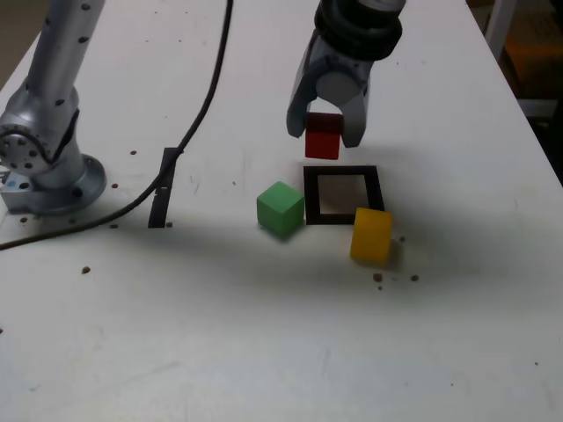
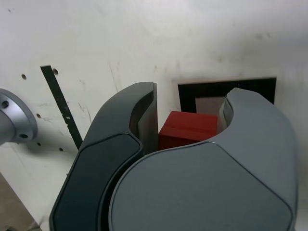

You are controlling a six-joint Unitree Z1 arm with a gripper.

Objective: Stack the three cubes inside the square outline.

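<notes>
Silver base (image 1: 48, 167), black cable (image 1: 207, 97), grey claw (image 1: 325, 123), pads possibly lighter.

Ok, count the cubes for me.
3: red cube in the gripper above the square outline, green cube beside its left edge in the exterior view, yellow cube at its near-right corner.
</notes>
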